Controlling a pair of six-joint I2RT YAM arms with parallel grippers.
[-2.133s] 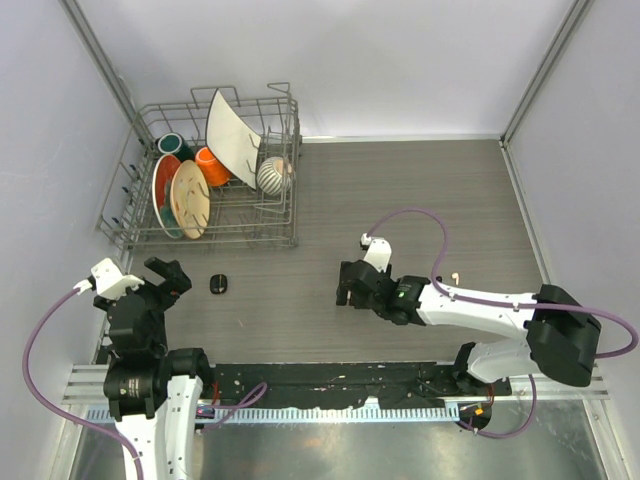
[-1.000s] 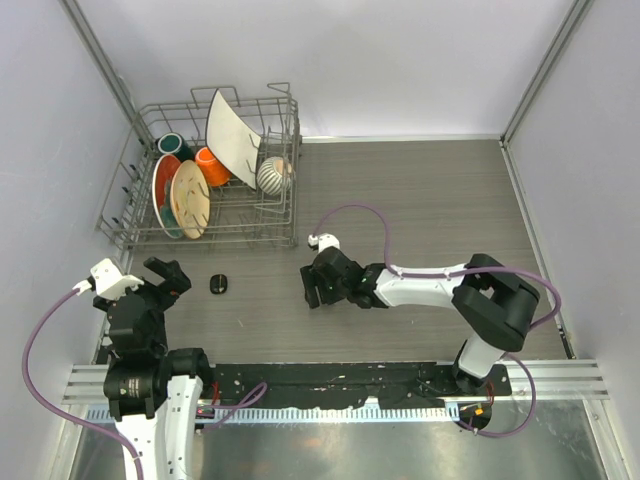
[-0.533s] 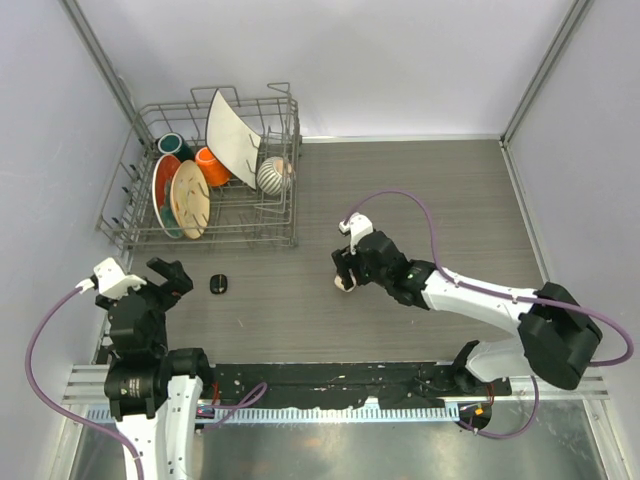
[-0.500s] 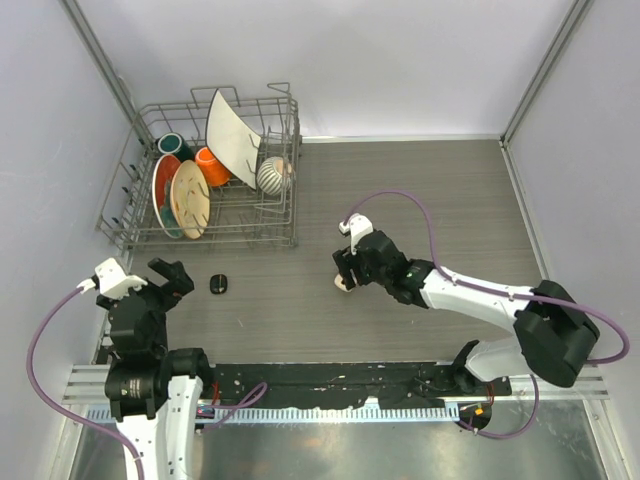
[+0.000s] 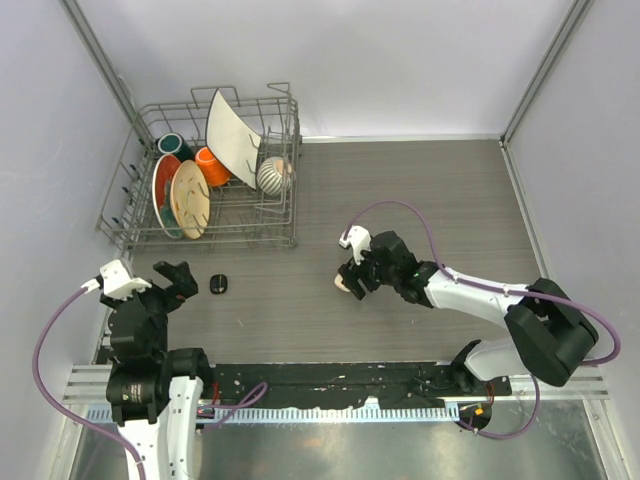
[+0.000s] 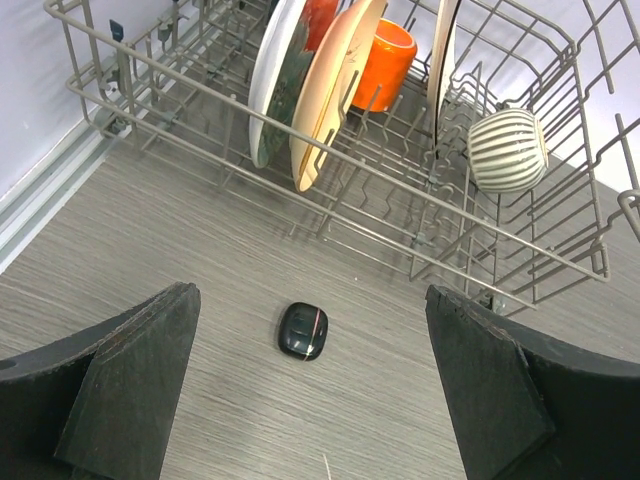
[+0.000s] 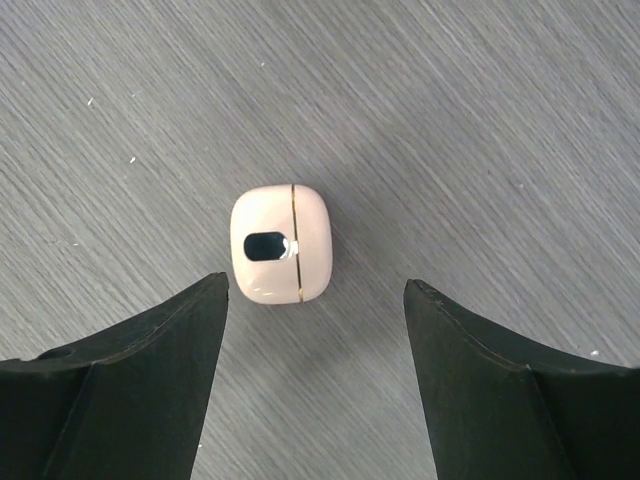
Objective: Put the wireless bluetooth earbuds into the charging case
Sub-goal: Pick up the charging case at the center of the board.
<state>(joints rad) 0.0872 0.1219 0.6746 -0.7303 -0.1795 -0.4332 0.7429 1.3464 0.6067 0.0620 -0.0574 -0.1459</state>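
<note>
- Two charging cases were counted: one cream-white case (image 7: 281,243), lid shut, on the table (image 5: 430,190) near the middle; one black case (image 6: 302,330) on the left, just near of the dish rack (image 5: 130,225).
- One rack held two round plates (image 6: 300,90), one white square plate (image 5: 232,135), an orange cup (image 6: 385,50), a teal cup (image 5: 172,145) and a striped bowl (image 6: 508,150).
- Right gripper (image 7: 315,283): jaws apart, poised over the white case with a gap on each side, holding nothing.
- Left gripper (image 6: 308,292): jaws spread wide, empty, pointed at the black case.
- The earbuds could not be made out in any view.
- The white case showed a dark oval slot and a thin gold seam.
- A thin reddish line crossed the black case, too small to read.
</note>
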